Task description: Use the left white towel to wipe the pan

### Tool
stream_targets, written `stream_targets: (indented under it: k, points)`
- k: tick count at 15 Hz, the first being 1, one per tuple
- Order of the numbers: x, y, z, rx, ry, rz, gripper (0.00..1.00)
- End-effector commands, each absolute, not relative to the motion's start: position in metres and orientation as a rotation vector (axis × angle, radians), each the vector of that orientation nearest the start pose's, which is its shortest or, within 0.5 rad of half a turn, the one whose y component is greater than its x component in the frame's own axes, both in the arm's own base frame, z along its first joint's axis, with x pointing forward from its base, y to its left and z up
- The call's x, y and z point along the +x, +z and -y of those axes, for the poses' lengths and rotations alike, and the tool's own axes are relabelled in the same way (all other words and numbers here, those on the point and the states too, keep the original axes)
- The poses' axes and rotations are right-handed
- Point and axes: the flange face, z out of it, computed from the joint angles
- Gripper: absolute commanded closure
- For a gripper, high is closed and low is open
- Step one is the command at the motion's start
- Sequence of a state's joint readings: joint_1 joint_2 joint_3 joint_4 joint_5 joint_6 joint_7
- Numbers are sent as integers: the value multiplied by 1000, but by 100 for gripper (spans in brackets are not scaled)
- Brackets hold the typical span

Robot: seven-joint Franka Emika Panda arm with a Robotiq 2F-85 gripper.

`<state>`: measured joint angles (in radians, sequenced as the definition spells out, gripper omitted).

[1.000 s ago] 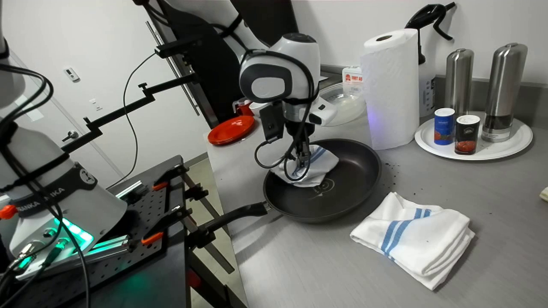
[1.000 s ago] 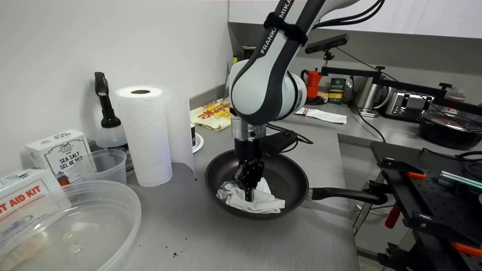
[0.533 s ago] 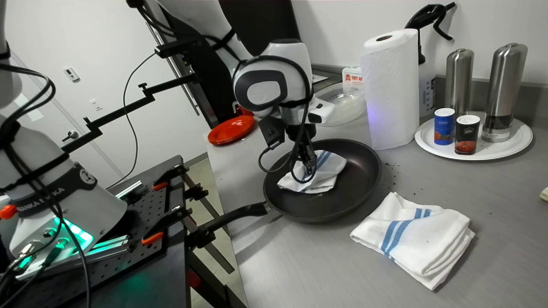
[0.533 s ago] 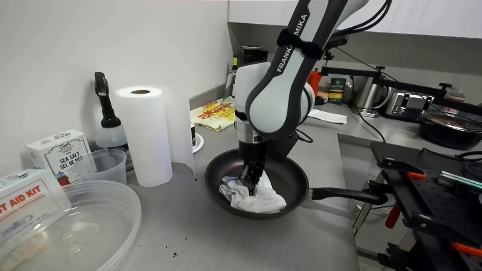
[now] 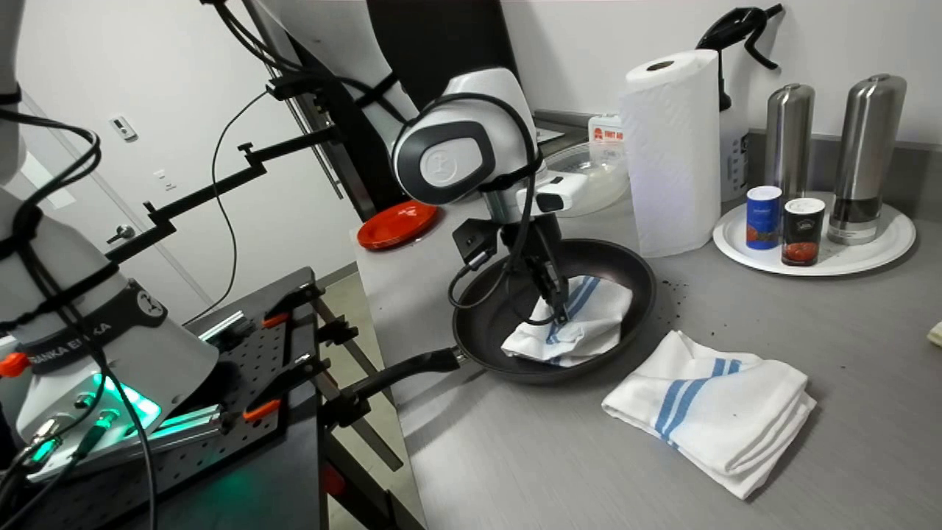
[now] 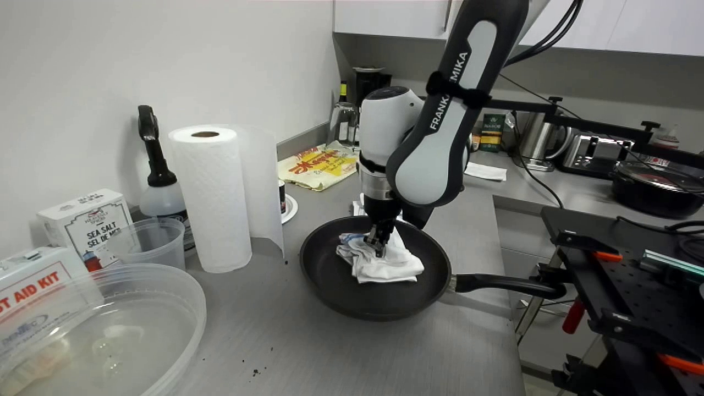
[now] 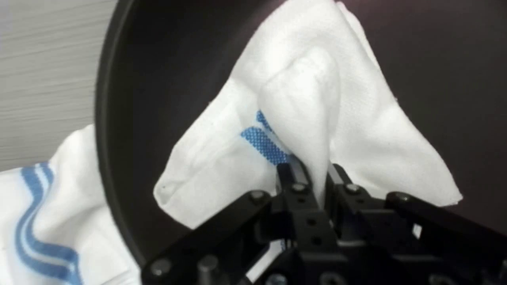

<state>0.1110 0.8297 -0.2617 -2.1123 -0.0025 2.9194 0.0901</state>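
The black frying pan (image 5: 478, 335) stands on the grey counter with its handle (image 5: 412, 366) over the edge. A folded white towel with blue stripes (image 5: 605, 305) lies inside the pan. My gripper (image 5: 561, 318) points down and is shut on a pinched fold of this towel. In the wrist view the fold of the towel (image 7: 305, 107) stands up between the fingertips of the gripper (image 7: 314, 170). The towel (image 6: 388, 268) lies against the pan's floor (image 6: 335, 291) in an exterior view. A second folded white towel with blue stripes (image 5: 714, 412) lies on the counter beside the pan.
A paper towel roll (image 5: 671, 154) stands close behind the pan. A white plate (image 5: 846, 261) holds shakers and steel mills. Red plates (image 5: 397, 224) and a clear plastic bowl (image 6: 187, 324) are on the counter. Dark crumbs (image 6: 256, 372) lie on the counter.
My gripper has dragged the towel across the pan, toward the side where the second towel lies. The gripper has tilted and stays shut on the fold. The pan has not moved.
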Motion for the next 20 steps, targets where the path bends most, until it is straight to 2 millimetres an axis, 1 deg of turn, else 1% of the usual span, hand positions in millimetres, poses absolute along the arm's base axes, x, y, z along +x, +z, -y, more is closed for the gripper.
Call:
stream_targets:
  k: [1,3,8,15,18,19,20]
  points:
    - [536,41,110,-3417,-139,-292,97]
    - [537,48,115,-3438,-189,-312,97]
    - [544,72,109,-3458,-331,-307,97]
    - [561,129,112,-3476,-653,-285,97]
    - [561,152,109,-3462,-723,-273,97]
    - [559,158,105,-3451,-712,-259,97]
    - [556,164,97,-3427,-697,-249,97]
